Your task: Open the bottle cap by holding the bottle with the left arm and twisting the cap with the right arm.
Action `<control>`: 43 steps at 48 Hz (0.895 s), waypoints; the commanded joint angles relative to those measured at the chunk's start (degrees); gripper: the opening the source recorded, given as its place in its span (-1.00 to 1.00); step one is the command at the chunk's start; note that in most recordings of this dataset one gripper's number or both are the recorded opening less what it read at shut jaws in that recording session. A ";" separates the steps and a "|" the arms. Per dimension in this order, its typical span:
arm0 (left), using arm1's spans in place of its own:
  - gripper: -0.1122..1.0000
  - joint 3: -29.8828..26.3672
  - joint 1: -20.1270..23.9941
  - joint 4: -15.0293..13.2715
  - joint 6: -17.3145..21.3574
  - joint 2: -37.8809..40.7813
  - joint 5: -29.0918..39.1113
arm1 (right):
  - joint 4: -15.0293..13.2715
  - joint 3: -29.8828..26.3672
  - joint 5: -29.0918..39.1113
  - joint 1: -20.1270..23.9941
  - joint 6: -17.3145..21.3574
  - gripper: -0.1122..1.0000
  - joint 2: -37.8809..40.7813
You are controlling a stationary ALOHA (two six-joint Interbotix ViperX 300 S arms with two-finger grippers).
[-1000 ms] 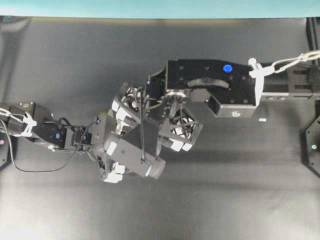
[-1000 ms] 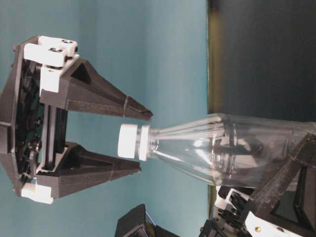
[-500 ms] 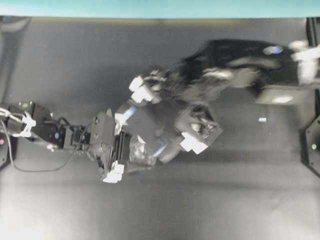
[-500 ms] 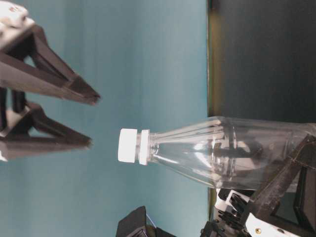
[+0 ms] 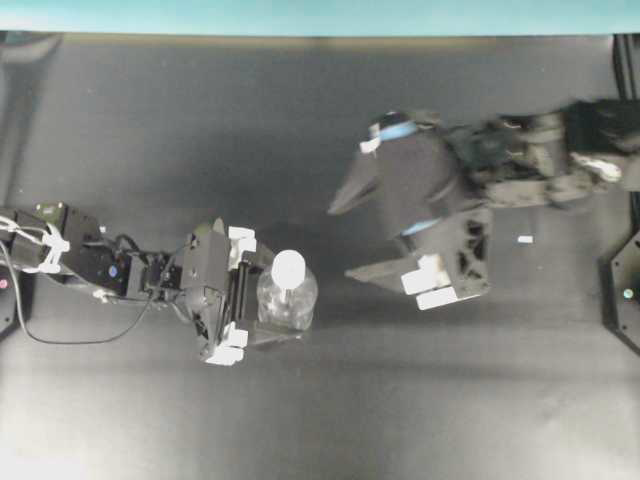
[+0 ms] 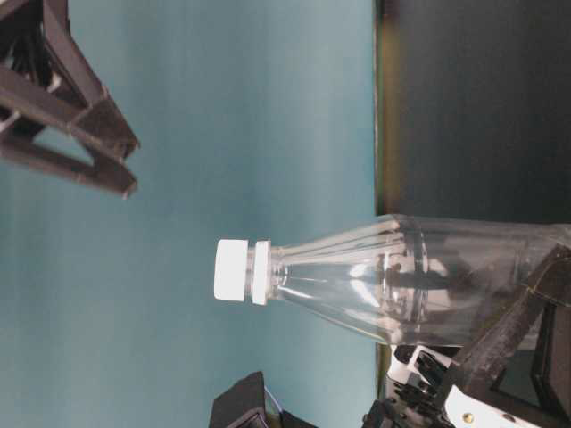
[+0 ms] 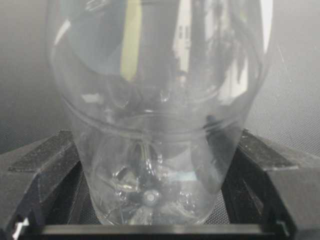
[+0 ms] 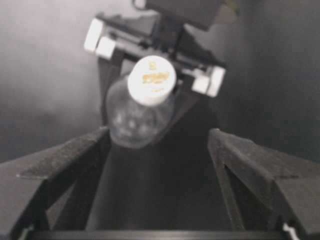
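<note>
Seemingly, the bottle (image 5: 287, 296) stands upright, cap (image 5: 288, 266) topmost.

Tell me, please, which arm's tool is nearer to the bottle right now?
Left. The left tool is clamped around the bottle, low on its body. The right tool hangs open, up and to the right in the overhead view, clear of the cap.

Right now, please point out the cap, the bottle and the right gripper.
cap (image 5: 288, 266): overhead view, on its white top.
bottle (image 6: 393, 281): table-level view, on its clear body.
right gripper (image 5: 342, 241): overhead view, between its open fingertips.
</note>
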 commanded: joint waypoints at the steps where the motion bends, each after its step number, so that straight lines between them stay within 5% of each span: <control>1: 0.70 0.09 0.44 -0.18 -0.18 0.35 0.70 | 0.26 2.29 -4.22 0.44 2.90 0.55 -3.69; 24: 0.70 -0.18 0.53 -0.18 -0.35 0.44 0.97 | 0.26 18.19 -20.48 0.62 11.78 0.53 -15.56; 43: 0.97 -1.49 0.35 -0.26 -0.44 0.35 4.13 | 0.26 23.82 -22.32 2.99 14.06 0.53 -21.88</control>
